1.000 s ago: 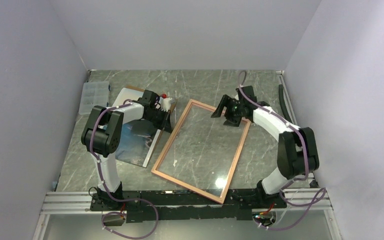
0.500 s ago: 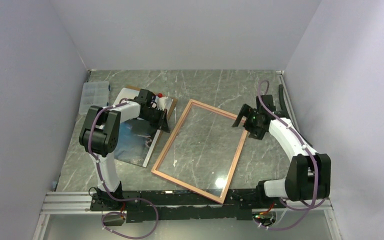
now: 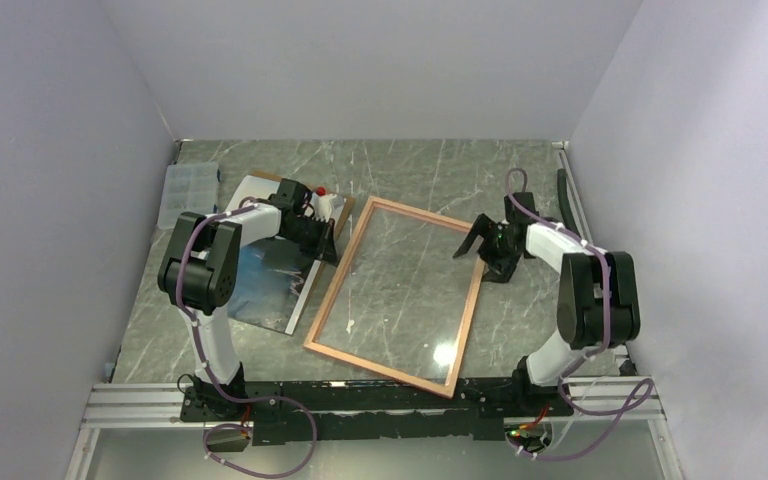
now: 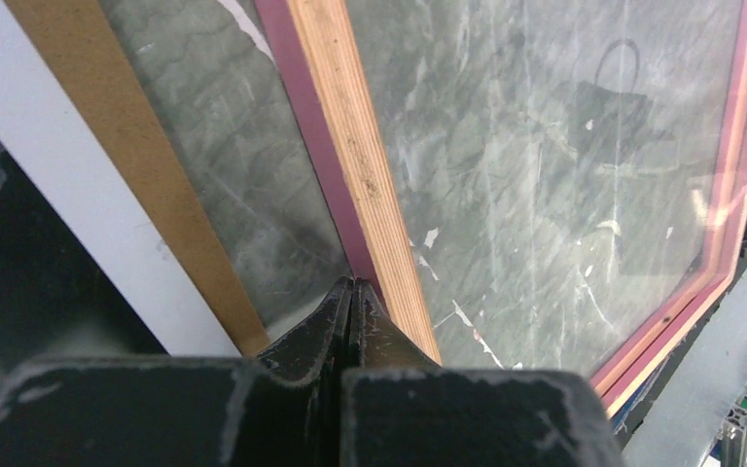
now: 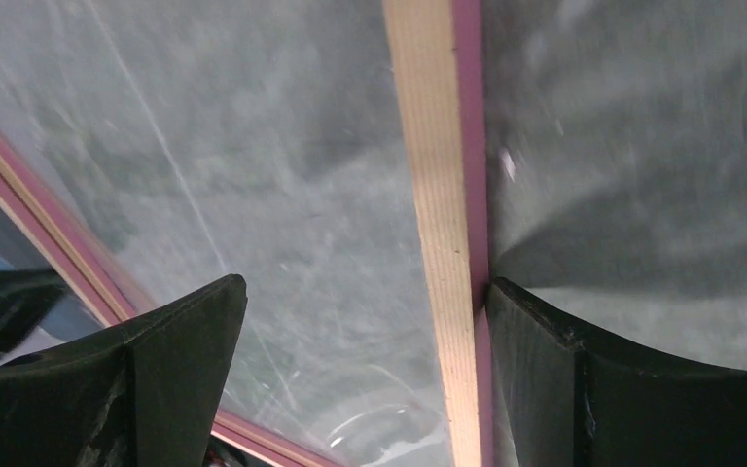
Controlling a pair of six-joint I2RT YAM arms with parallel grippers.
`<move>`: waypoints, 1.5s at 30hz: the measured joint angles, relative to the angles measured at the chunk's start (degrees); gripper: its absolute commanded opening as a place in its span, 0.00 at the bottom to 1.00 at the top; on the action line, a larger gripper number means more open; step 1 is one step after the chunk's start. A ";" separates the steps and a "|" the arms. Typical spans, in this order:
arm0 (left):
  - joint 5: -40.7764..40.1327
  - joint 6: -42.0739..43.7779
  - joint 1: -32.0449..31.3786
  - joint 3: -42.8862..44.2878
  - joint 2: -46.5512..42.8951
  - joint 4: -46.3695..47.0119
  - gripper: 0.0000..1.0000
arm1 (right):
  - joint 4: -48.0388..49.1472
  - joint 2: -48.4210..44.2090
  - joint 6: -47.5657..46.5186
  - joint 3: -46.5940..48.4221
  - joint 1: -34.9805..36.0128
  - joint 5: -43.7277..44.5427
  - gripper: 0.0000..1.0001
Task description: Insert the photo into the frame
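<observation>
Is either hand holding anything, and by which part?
Nothing is held. The left hand is shut, tips at the left rail of the frame; the right hand stands open astride its right rail.

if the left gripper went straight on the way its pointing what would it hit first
Most likely the frame: the shut left gripper points at its nearer long rail, tips right at the rail's pink edge. Whether they already touch it is unclear.
</observation>
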 measured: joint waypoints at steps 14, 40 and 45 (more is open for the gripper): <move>-0.87 -0.11 -0.28 0.07 0.37 0.48 0.03 | 0.66 6.34 0.31 18.43 2.86 9.42 0.75; -1.62 -0.55 -0.22 2.10 1.31 1.05 0.03 | -1.09 31.93 -0.07 42.27 20.63 15.96 0.52; -1.62 -0.59 -0.22 2.10 1.31 1.09 0.03 | -2.40 33.86 -0.13 45.27 21.79 16.83 0.52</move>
